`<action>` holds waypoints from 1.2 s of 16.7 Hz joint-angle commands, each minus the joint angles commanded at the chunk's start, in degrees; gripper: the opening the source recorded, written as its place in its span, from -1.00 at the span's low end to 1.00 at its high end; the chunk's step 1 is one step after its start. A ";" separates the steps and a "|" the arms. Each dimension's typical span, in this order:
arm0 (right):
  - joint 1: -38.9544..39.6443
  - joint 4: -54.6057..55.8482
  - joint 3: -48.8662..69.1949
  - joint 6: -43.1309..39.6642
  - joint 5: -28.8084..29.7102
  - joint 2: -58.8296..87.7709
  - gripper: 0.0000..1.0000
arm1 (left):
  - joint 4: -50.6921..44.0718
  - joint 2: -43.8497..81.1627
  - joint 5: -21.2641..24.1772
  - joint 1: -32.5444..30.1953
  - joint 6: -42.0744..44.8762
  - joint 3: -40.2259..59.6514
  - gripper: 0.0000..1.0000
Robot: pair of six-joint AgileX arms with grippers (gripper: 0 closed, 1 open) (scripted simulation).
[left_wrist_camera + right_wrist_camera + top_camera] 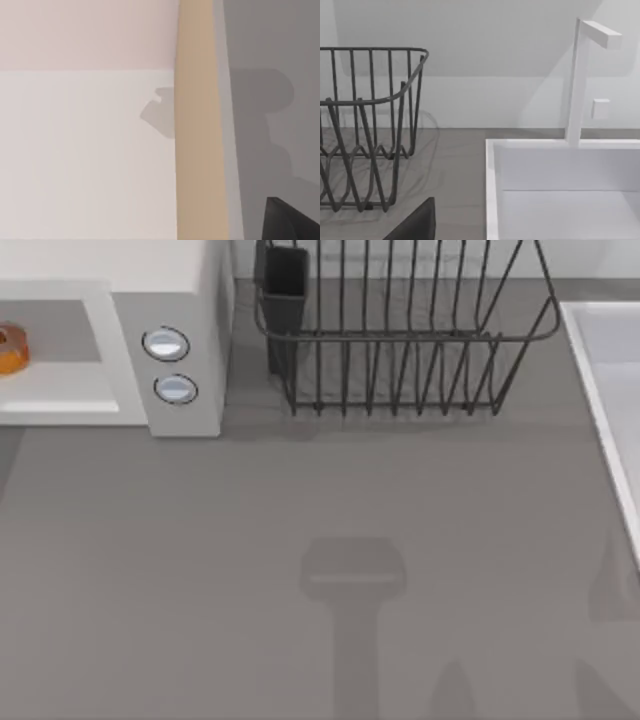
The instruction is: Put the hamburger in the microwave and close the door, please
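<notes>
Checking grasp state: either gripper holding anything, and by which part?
Neither gripper is holding anything. The hamburger sits inside the microwave, with no gripper on it.

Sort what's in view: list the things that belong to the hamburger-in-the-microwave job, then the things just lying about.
Belongs to the job:
- hamburger, sitting inside the cavity
- microwave, at the table's left

Just lying about:
- dish rack, behind the middle of the table
- sink, at the right edge
- faucet, standing behind the sink

The desk [300, 540] looks matt grey and smooth. The dish rack [400, 340] is thin dark wire. The microwave [190, 280] has a smooth off-white casing with shiny silvery knobs [166, 344]. The sink [560, 170] is plain smooth white.
</notes>
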 joint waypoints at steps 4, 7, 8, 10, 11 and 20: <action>0.00 0.00 0.00 0.00 0.00 0.00 1.00 | 3.35 -5.72 -1.46 -3.34 -3.36 -6.56 -1.00; 0.00 0.00 0.00 0.00 0.00 0.00 1.00 | 7.19 -12.20 -3.41 -6.71 -7.34 -15.79 -1.00; 0.00 0.00 0.00 0.00 0.00 0.00 1.00 | 8.41 -14.19 -3.95 -7.79 -8.54 -18.22 -1.00; 0.00 0.00 0.00 0.00 0.00 0.00 1.00 | 10.21 -17.04 -4.66 -9.32 -10.36 -21.27 -1.00; 0.00 0.00 0.00 0.00 0.00 0.00 1.00 | 10.60 -17.59 -4.81 -9.65 -10.78 -21.86 -1.00; 0.00 0.00 0.00 0.00 0.00 0.00 1.00 | 12.58 -23.72 -7.96 -15.57 -16.27 -27.48 -1.00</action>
